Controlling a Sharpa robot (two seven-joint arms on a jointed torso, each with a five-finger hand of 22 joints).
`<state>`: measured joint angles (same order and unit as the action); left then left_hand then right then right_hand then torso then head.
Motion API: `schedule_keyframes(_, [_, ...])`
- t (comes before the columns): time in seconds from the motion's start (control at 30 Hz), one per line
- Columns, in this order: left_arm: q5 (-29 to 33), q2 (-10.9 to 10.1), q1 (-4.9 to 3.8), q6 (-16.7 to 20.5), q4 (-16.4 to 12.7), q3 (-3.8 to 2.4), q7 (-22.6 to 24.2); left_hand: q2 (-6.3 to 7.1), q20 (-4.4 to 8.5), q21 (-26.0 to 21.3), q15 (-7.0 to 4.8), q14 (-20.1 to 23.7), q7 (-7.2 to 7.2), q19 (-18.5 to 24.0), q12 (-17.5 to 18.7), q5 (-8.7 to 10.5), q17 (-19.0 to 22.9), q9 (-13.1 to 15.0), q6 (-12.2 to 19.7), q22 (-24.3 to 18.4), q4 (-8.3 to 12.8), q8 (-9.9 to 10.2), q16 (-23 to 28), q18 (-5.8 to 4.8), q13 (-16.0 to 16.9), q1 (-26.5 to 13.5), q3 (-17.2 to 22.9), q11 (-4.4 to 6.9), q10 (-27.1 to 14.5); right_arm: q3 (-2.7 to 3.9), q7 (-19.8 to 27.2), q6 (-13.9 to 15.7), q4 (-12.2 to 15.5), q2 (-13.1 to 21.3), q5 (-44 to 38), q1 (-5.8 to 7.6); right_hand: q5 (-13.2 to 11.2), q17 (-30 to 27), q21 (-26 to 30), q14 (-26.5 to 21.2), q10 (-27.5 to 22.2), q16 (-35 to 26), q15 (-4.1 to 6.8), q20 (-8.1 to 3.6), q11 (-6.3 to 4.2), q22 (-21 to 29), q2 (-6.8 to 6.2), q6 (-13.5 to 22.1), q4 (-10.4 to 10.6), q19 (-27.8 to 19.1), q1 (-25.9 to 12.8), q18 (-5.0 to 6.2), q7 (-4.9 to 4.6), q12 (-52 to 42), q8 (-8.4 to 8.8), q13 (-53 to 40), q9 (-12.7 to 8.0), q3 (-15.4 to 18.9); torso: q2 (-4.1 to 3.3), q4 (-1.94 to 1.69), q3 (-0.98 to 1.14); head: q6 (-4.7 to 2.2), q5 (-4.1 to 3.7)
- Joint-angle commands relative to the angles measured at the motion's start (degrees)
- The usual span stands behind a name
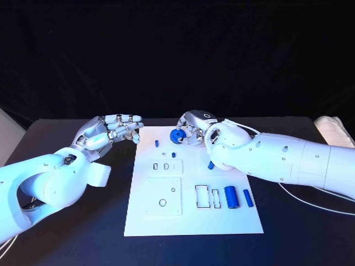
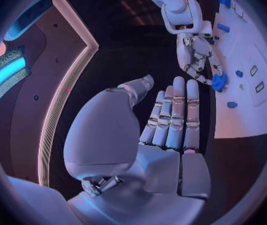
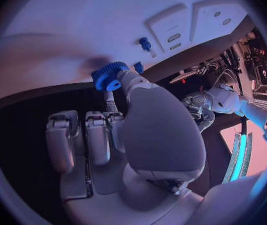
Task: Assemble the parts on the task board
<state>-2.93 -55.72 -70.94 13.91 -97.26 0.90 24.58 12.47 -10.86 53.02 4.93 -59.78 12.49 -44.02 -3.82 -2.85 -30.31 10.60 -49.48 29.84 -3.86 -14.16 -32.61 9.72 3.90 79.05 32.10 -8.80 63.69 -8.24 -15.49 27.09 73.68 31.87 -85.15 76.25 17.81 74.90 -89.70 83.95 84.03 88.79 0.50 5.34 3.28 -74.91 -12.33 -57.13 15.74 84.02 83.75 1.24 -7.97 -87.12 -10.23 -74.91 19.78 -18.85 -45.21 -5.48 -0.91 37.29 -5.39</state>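
Observation:
The white task board lies in the middle of the black table. My right hand is over the board's far edge and pinches a blue gear between thumb and a finger; the right wrist view shows the gear close above the board, beside a small blue peg. My left hand hovers just off the board's far left corner, holding nothing, fingers side by side and thumb apart. A blue cylinder and a thin blue pin lie near the board's right edge.
Small blue pegs stand on the board's far half. Rectangular slots and a square plate with a hole mark its near half. A pale object sits at the table's far right, and a cable trails under the right arm.

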Motion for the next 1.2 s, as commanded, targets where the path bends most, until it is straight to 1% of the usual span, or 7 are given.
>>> schedule_keyframes(0.03, [-0.25, 0.18, -0.06, -1.27, -0.02, -0.04, 0.22, -0.19, 0.07, 0.37, -0.01, 0.31, 0.02, 0.41, -0.03, -0.16, -0.08, 0.05, 0.39, 0.08, 0.39, 0.25, -0.38, 0.71, 0.05, -0.1, 0.09, 0.01, -0.57, -0.04, -0.11, -1.26, -0.5, -0.39, -1.07, -0.08, -0.3, 11.51, -0.07, 5.31, 3.58, 0.17, 0.49, -0.24, -0.24, -14.83, 0.22, -0.37, 0.05, 5.81, -0.58, -1.16, 0.17, -0.14, -0.11, -12.12, 0.15, -0.25, 0.01, 0.06, 0.03, 0.11, 0.16])
schedule_keyframes(0.17, [-0.29, 0.27, -0.06, -1.32, 0.09, -0.04, 0.18, -0.19, 0.07, 0.37, -0.01, 0.31, 0.02, 0.41, -0.03, -0.16, -0.08, 0.05, 0.39, 0.08, 0.39, 0.25, -0.38, 0.71, 0.05, -0.1, 0.09, 0.01, -0.57, -0.12, 0.07, -1.38, -1.12, -0.82, -1.07, -0.12, -0.33, 11.55, -0.26, 5.32, 3.61, 0.18, 0.49, -0.23, -0.24, -15.05, 0.2, -0.36, 0.03, 5.96, -0.59, -1.23, 0.18, -0.17, -0.1, -12.15, 0.15, -0.3, 0.0, -0.07, 0.08, 0.16, 0.13])
schedule_keyframes(0.27, [-0.3, 0.32, -0.06, -1.34, 0.17, -0.04, 0.15, -0.19, 0.07, 0.37, -0.01, 0.31, 0.02, 0.41, -0.03, -0.16, -0.08, 0.05, 0.39, 0.08, 0.39, 0.25, -0.38, 0.71, 0.05, -0.1, 0.09, 0.01, -0.57, -0.26, 0.14, -1.45, -1.69, -1.23, -1.08, -0.15, -0.36, 11.58, -0.3, 5.33, 3.58, 0.19, 0.48, -0.23, -0.24, -15.09, 0.19, -0.36, 0.02, 5.98, -0.59, -1.24, 0.18, -0.13, -0.1, -12.11, 0.15, -0.33, 0.05, -0.04, 0.02, 0.27, 0.23])
schedule_keyframes(0.43, [-0.31, 0.39, -0.06, -1.37, 0.25, -0.04, 0.08, -0.21, 0.07, 0.42, -0.01, 0.34, 0.02, 0.44, -0.03, -0.16, -0.11, 0.06, 0.39, 0.1, 0.43, 0.25, -0.41, 0.71, 0.05, -0.08, 0.1, 0.01, -0.57, -0.39, 0.12, -1.51, -2.63, -1.87, -1.14, -0.25, -0.36, 11.58, -0.3, 5.33, 3.58, 0.19, 0.48, -0.23, -0.24, -15.09, 0.19, -0.36, 0.02, 5.98, -0.59, -1.24, 0.18, -0.13, -0.1, -12.11, 0.15, -0.33, 0.0, 0.0, 0.07, 0.24, 0.27])
schedule_keyframes(0.7, [-0.32, 0.44, -0.06, -1.4, 0.31, -0.04, 0.0, -0.22, 0.07, 0.49, -0.01, 0.39, 0.01, 0.48, -0.04, -0.16, -0.14, 0.08, 0.39, 0.13, 0.49, 0.26, -0.44, 0.71, 0.06, -0.05, 0.13, 0.01, -0.58, -0.52, 0.21, -1.67, -3.76, -2.69, -1.18, -0.5, -0.36, 11.58, -0.3, 5.33, 3.58, 0.19, 0.48, -0.23, -0.24, -15.09, 0.19, -0.36, 0.02, 5.98, -0.59, -1.24, 0.18, -0.13, -0.1, -12.11, 0.15, -0.33, 0.02, 0.03, 0.01, 0.37, 0.32])
schedule_keyframes(0.93, [-0.32, 0.45, -0.06, -1.48, 0.33, -0.03, -0.11, -0.22, 0.07, 0.49, -0.01, 0.39, 0.01, 0.48, -0.04, -0.16, -0.14, 0.08, 0.39, 0.13, 0.49, 0.26, -0.44, 0.71, 0.06, -0.05, 0.13, 0.01, -0.58, -0.6, 0.49, -2.24, -4.02, -3.07, -1.07, -0.75, -0.8, 11.53, -0.28, 5.31, 3.48, 0.18, 0.4, -0.17, -0.13, -15.07, -0.33, -0.16, -0.02, 5.97, -1.26, -1.23, 0.05, -0.02, 0.06, -12.03, 0.09, -0.7, 0.05, 0.07, 0.04, 0.45, 0.36])
schedule_keyframes(1.2, [-0.32, 0.35, -0.06, -1.49, 0.3, -0.03, -0.24, -0.22, 0.07, 0.49, -0.01, 0.39, 0.01, 0.48, -0.04, -0.16, -0.14, 0.08, 0.39, 0.13, 0.49, 0.26, -0.44, 0.71, 0.06, -0.05, 0.13, 0.01, -0.58, -0.69, 0.79, -2.97, -3.34, -2.83, -0.88, -0.9, -0.87, 11.47, -0.27, 5.3, 3.49, 0.16, 0.38, -0.16, -0.11, -15.06, -0.45, -0.16, 0.0, 5.97, -1.42, -1.23, 0.04, -0.03, 0.07, -12.05, 0.08, -0.72, 0.04, 0.14, 0.08, 0.54, 0.45])
